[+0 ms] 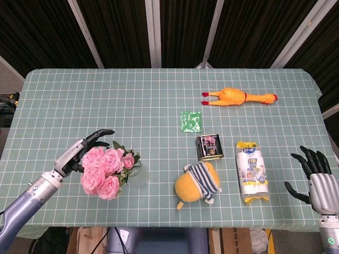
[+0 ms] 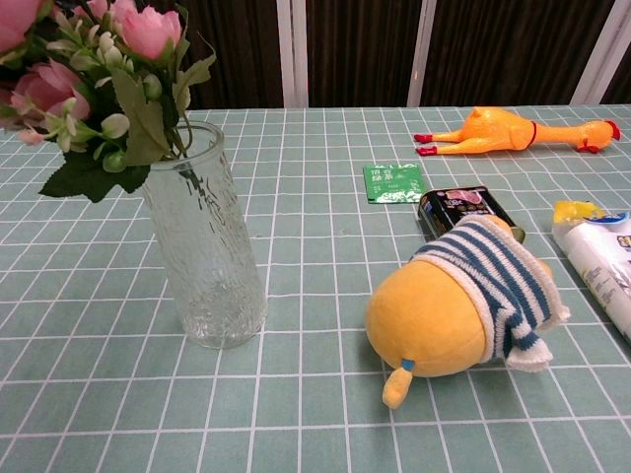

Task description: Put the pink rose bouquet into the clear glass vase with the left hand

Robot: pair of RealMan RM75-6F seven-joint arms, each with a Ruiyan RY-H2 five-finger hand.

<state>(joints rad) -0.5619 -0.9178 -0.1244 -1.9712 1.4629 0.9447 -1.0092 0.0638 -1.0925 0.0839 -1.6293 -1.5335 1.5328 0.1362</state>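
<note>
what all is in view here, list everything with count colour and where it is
rose bouquet: 1, pink with green leaves, front left, heads above the vase mouth
glass vase: 1, clear, upright, front left of the table
plush toy: 1, yellow with a striped blue and white top, lying front centre
tin can: 1, dark with a pink label, just behind the plush toy
sachet: 1, green, centre
rubber chicken: 1, yellow-orange, lying far right
plastic pack: 1, white and yellow, right of the plush toy
table: 1, green grid cloth
left hand: 1, grey and black, at the bouquet
right hand: 1, fingers spread, holds nothing, front right edge
</note>
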